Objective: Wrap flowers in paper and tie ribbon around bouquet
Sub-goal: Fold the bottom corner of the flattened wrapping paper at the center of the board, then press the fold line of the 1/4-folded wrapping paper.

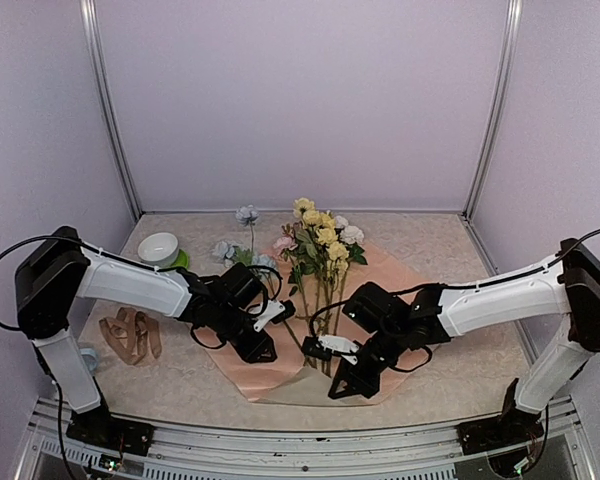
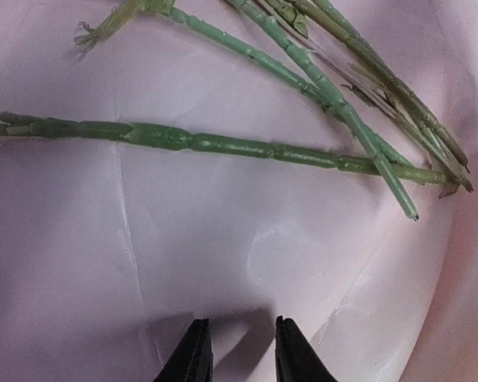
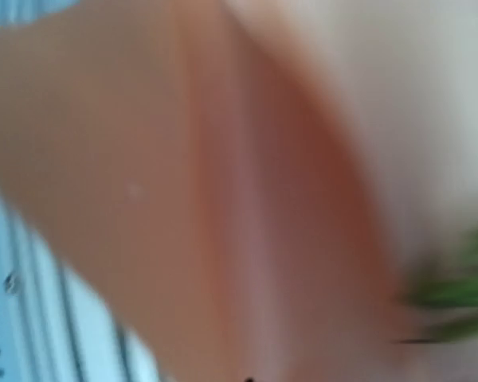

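Lavender wall panels are enclosing the marbled counter [image 1: 460, 260] that I am monitoring remotely. The paper [image 1: 245, 375] is lying at the centre of the counter. The flowers [image 1: 320, 245] are resting on it, blooms toward the far wall, with the green stems [image 2: 223, 145] crossing the sheet toward the near edge. The ribbon [image 1: 130, 335] is lying in loose loops on the counter to the left, well apart from the paper. A white bowl [image 1: 158, 247] is sitting at the far left, with loose pale blue blooms [image 1: 246, 213] near it.

The left arm [image 1: 140, 282] is reaching over the left half of the paper. The left jaws are partly open at the sheet, with nothing pinched between the black fingertips [image 2: 195, 354].

The right arm [image 1: 500, 300] is reaching to the near part of the paper, beside the stem ends. The right jaws are pressed together. The right wrist view is too blurred for me to tell whether paper is caught between them.
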Motion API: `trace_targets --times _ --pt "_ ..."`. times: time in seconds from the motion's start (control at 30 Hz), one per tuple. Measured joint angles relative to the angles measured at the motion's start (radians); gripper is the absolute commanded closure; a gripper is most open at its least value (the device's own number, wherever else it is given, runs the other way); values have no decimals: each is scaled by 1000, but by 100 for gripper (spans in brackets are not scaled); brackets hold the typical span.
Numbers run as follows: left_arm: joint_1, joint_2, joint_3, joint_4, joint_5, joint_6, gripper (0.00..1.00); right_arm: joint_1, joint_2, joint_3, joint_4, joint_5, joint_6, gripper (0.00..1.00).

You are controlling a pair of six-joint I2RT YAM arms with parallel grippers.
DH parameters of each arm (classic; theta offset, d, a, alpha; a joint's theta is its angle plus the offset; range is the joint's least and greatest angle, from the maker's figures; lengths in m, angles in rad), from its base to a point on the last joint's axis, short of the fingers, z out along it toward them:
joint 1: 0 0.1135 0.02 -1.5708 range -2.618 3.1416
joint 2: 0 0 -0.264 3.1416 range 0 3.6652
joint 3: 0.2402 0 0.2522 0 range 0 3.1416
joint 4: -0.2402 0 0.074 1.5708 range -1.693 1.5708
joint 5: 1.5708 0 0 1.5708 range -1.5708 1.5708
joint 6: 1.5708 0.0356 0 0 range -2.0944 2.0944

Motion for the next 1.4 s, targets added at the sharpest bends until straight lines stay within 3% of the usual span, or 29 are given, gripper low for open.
trace_targets --times 0.2,0.4,0.63,0.7,0.83,1.0,1.17,1.4 --pt "5 -44 -49 6 3 -4 72 -132 7 77 -18 4 -3 100" --pt "16 -44 -54 13 18 -18 73 -195 148 245 -80 43 -66 100" --pt "30 -80 -67 22 -22 -45 48 -246 216 294 -124 95 -93 100" --pt "33 -122 -70 23 -47 -55 46 -254 217 294 -126 104 -92 100" --pt "20 -219 -59 37 -115 -56 47 -256 218 294 -124 113 -84 100" --pt "-80 -227 18 20 -210 -23 51 -257 225 294 -119 114 -69 100" --pt "-185 -150 57 -14 -213 2 58 -261 232 294 -120 116 -42 100" --pt "-175 -17 61 -128 -241 -8 59 -272 232 294 -115 84 11 100"
